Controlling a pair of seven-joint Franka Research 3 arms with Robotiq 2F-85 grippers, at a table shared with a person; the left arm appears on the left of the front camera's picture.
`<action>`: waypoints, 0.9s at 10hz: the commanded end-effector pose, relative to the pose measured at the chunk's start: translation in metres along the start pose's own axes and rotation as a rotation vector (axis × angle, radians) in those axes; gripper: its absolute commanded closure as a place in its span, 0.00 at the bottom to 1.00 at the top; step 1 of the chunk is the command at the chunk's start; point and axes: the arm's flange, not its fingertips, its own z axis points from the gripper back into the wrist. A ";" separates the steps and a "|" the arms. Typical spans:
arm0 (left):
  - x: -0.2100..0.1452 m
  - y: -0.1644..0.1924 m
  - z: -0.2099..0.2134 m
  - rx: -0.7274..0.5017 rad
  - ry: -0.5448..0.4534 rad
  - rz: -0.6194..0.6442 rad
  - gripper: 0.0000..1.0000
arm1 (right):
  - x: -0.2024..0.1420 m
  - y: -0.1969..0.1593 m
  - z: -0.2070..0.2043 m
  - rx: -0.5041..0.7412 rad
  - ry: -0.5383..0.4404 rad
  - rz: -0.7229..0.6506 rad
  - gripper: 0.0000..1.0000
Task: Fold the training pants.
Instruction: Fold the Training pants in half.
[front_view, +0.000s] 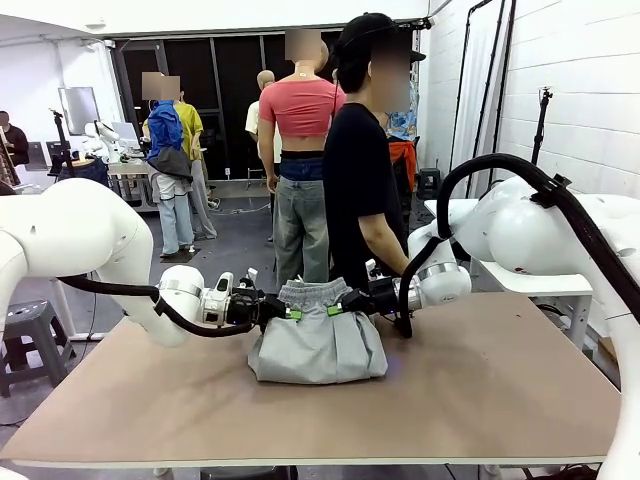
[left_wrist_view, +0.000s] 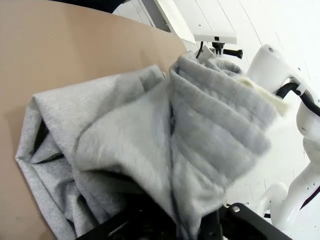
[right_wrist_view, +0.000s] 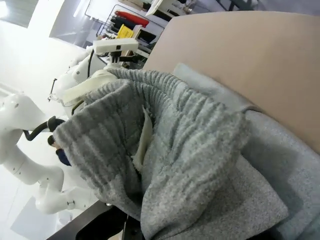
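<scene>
From the front, the training pants (front_view: 318, 340) sit on the brown counter (front_view: 480, 400), their lower part bunched in a heap on its surface, the gathered waistband lifted between the two claws. The left claw (front_view: 283, 312) pinches the waistband's edge at its own tip, green pads showing against the grey cloth. The right claw (front_view: 340, 306) meets the opposite edge the same way, clenched on the fabric. The two claws face each other with the waistband gathered and slack behind their tips, just above the heap. A person in a black shirt (front_view: 355, 190) stands just beyond the claws at the counter's far side.

In the left wrist view, the pants (left_wrist_view: 165, 150) rise straight up from the claw's black fingers at the bottom edge; the ribbed waistband lies ahead and to the right, the looser folds sag off to the left onto the counter (left_wrist_view: 75, 45). The fingers are buried in cloth, gripping it.

In the right wrist view, the waistband (right_wrist_view: 150, 135) bulges directly ahead of the claw, cloth tucked down between its dark fingers; the legs spread to the right over the counter (right_wrist_view: 240, 55).
</scene>
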 end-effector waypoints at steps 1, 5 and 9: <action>0.000 0.003 0.011 0.033 0.025 0.031 0.42 | 0.012 -0.008 0.013 -0.061 -0.016 -0.032 0.46; -0.011 -0.003 0.036 0.097 -0.008 0.048 0.00 | 0.009 0.001 0.037 -0.154 -0.029 -0.029 0.00; -0.023 -0.038 0.090 0.218 -0.110 0.002 0.00 | 0.014 0.026 0.076 -0.330 -0.056 0.046 0.00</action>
